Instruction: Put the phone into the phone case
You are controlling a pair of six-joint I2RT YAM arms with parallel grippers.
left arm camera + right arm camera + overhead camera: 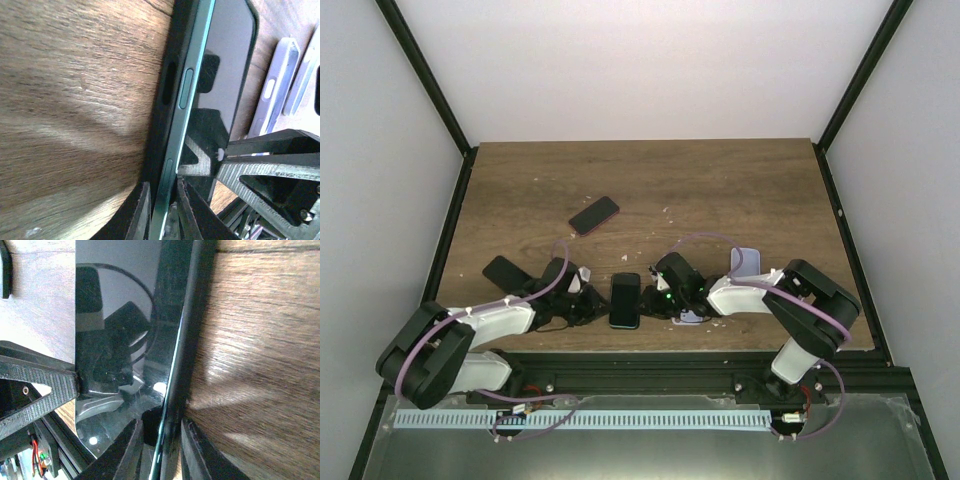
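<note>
The left gripper is pinched over the long side of the dark-glass phone with a teal metal rim, one finger on the screen and the other outside the wall of the black rubbery case, apparently to squeeze that side of the phone down into the case. Opposite, the right gripper straddles the other long side with its fingers drawn close. I cannot tell whether they actually clamp it; probably they brace the case against the left arm's push. Phone and case lie flat between the two arms, near the front edge of the brown wood-grain table. A second dark phone lies well apart toward the middle, with a flat black slab to the left and a pale lilac case to the right. White walls framed by black posts enclose the table.
</note>
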